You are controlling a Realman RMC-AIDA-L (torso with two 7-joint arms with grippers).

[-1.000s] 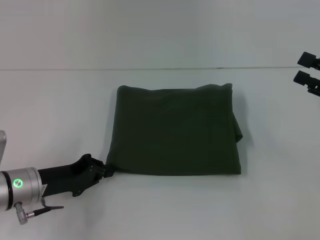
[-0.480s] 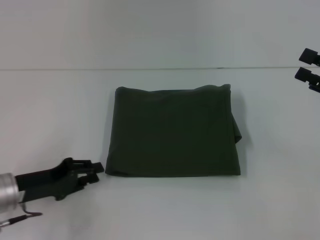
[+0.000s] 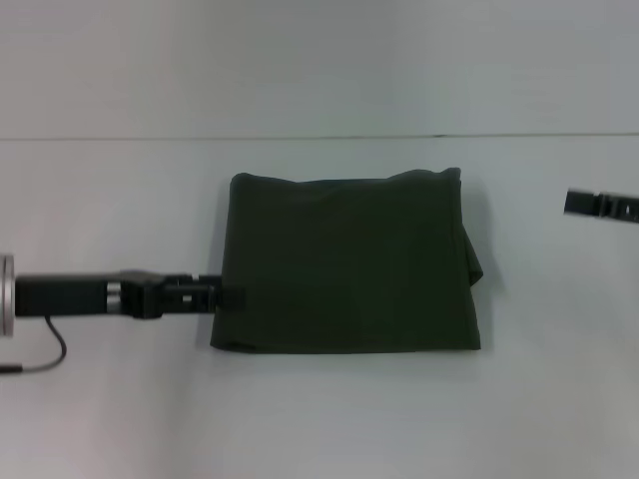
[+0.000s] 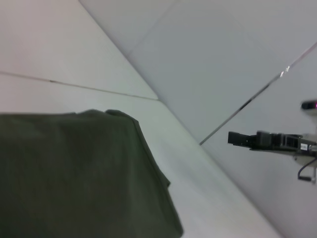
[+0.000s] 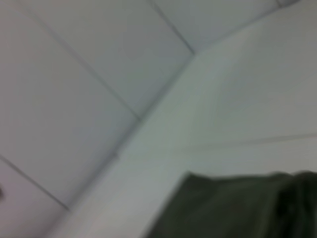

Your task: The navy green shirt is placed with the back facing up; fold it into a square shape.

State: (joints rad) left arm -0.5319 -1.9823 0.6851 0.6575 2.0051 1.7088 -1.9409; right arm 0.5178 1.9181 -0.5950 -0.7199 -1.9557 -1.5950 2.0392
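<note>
Lying flat on the white desk, the navy green shirt is folded into a square. The left tool reaches its left edge; the right tool hangs well apart. The left one is open; whether the right is open or closed, I cannot tell.

A plain white table meets a pale wall behind it.

Shirt ctr on table (L gripper at edge).
</note>
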